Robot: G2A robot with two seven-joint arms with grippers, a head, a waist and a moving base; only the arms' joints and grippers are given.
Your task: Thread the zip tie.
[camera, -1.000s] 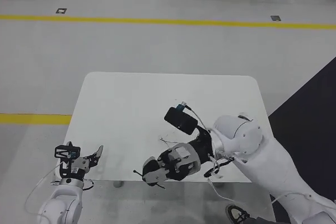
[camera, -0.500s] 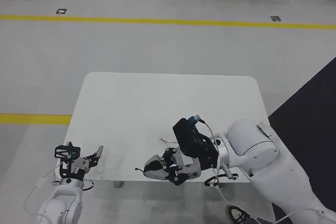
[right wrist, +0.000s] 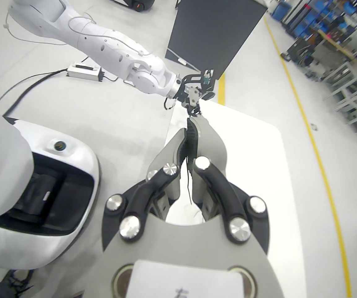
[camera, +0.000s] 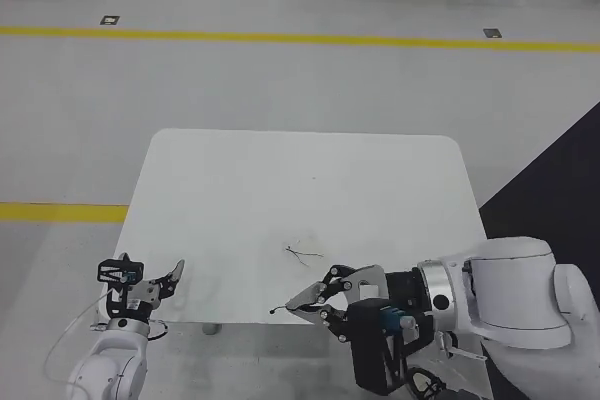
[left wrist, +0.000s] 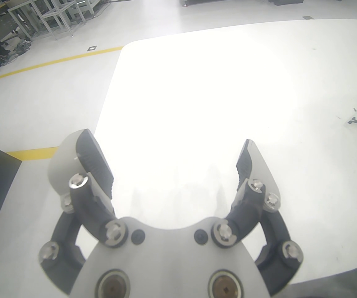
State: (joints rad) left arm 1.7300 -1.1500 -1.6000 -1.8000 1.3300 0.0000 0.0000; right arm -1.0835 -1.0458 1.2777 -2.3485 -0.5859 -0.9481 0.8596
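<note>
Jaws of the right gripper: shut tight on one thin black zip tie. Holds it low over the near edge of the white surface, about the middle of that edge. A short bit of the tie poking out past the tips, toward the left arm's side. In the right wrist view, a longer bit of the same tie running back between the two fingers, toward the wrist.

Jaws of the left gripper: wide open, with two dark ribbed pads facing each other over the bare white surface. Sits at the near left corner of the surface, well apart from the right gripper. Seen far off in the right wrist view too, in line with the right fingertips.

By count: two grippers, one shut and one open. One zip tie, up in the right jaws and not lying down. Two more thin dark strands, together in a fork, flat on the surface just past the right gripper, near the middle, touching neither gripper. Too thin to tell if more ties or not.
</note>
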